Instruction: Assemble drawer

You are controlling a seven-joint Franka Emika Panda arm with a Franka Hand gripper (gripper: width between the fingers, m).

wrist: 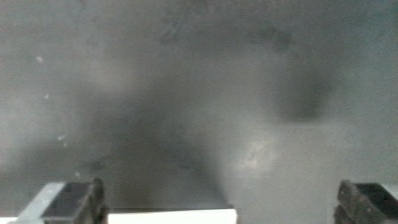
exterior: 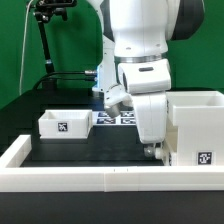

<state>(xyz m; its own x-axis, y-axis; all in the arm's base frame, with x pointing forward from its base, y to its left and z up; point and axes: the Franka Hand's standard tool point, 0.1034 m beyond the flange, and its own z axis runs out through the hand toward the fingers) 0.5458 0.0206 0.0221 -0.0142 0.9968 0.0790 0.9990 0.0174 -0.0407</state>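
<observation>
The tabletop [exterior: 90, 150] is dark and matte, and a low white rail [exterior: 60, 178] closes it at the near edge. Just behind the rail, on the exterior view's right, stands the large box [exterior: 200, 125], white, with a square black-and-white tag [exterior: 205, 157] on its front wall. The pattern of this tag is too small to read. The hand [exterior: 152, 150] hangs low, close to the left wall of this box; I cannot tell if it touches it.

In the wrist view the hand [wrist: 217, 200] is spread wide. Its two dark fingers [wrist: 71, 200] stand far apart over the grey tabletop [wrist: 196, 90] and pinch nothing. A thin white strip [wrist: 169, 215] shows between them; I cannot tell what it is.

Further back, on the exterior view's left, the small open box [exterior: 80, 127] sits upright, well apart from the large one, and it carries a similar tag [exterior: 62, 126]. Behind it the marker board [exterior: 122, 119] lies flat, partly hidden by the white arm [exterior: 140, 40]. At the far end there is a green wall [exterior: 75, 50] and a black stand [exterior: 43, 45].
</observation>
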